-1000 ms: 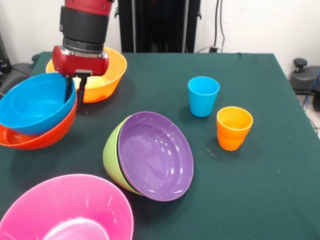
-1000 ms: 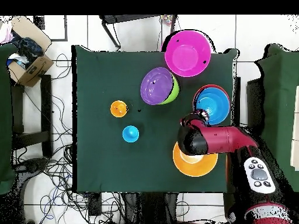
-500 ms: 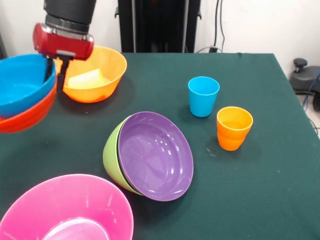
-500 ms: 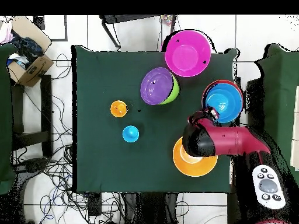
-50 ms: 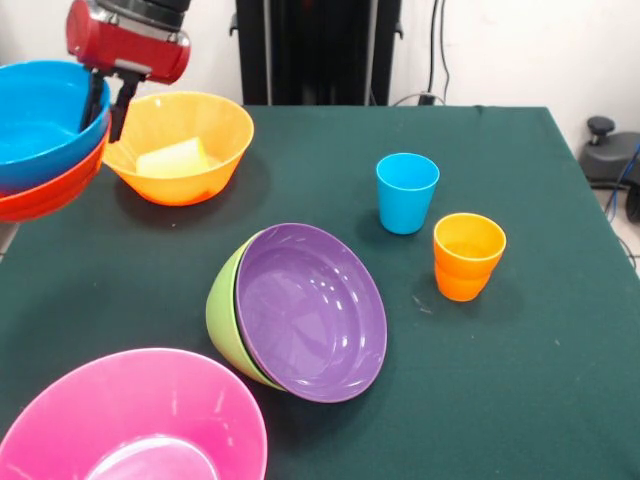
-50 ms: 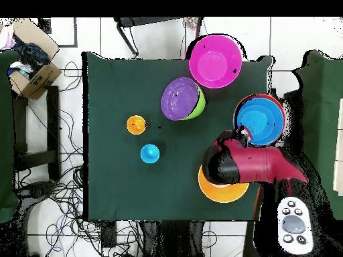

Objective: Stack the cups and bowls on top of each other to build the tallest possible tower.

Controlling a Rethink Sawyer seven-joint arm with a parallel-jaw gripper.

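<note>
My gripper [image 5: 107,95] pinched the rim of the blue bowl [image 5: 45,115], one jaw inside and one outside, with the red bowl [image 5: 50,190] nested beneath it. The pair hung clear of the surface [image 5: 540,380] at its edge, beside the orange bowl [image 5: 185,150]. I judged them light, stiff and glossy, so likely to slip or swing from a rim hold; how the red one stayed on was not visible to me. The frame cut off the pair's far side. Something pale yellow lay in the orange bowl, too indistinct to name. The overhead view hid my jaws under the wrist.
</note>
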